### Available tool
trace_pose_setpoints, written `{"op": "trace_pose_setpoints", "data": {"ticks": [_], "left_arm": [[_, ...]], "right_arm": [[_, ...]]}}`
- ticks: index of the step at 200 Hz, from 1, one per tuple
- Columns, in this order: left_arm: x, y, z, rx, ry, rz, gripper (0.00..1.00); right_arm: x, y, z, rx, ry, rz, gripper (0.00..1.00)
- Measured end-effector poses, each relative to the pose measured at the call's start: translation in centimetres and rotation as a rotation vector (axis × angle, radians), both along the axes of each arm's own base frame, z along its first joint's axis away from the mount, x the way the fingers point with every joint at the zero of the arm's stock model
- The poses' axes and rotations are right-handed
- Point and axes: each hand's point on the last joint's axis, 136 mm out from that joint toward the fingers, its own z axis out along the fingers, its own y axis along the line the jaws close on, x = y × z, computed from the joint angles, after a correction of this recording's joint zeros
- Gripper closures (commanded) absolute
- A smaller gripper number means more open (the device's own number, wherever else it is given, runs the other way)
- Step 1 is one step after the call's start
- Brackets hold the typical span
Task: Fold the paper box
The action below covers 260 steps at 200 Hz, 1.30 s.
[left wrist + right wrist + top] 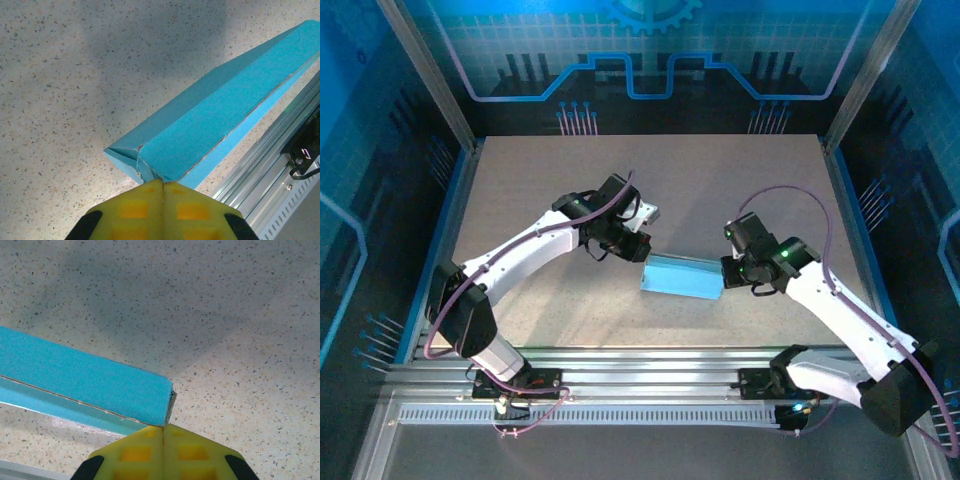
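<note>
My left claw (162, 183) and right claw (163, 428), both clenched, butt opposite ends of the paper box (680, 276); I'd press evenly so the flaps seat.

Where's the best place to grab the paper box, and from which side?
Probably a short end, pinched across its thin height. The paper box is long and held up off the table, so come in from the side. The end by the right tool looks closed and square, likely stiffer.
</note>
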Motion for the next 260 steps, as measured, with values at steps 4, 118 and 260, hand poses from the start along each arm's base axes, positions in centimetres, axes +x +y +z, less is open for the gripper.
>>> {"op": "trace_pose_setpoints", "data": {"ticks": [4, 118, 260], "left_arm": [[0.0, 0.0, 0.0, 0.001, 0.001, 0.000, 1.00], [-0.5, 0.0, 0.4, 0.001, 0.066, 0.036, 1.00], [-1.7, -0.1, -1.8, -0.045, 0.018, 0.056, 0.98]], "right_arm": [[0.0, 0.0, 0.0, -0.004, -0.004, -0.002, 0.96], [-0.1, 0.1, 0.0, -0.144, -0.108, -0.006, 0.96], [-0.7, 0.3, 0.8, -0.093, -0.156, -0.008, 0.95]]}}
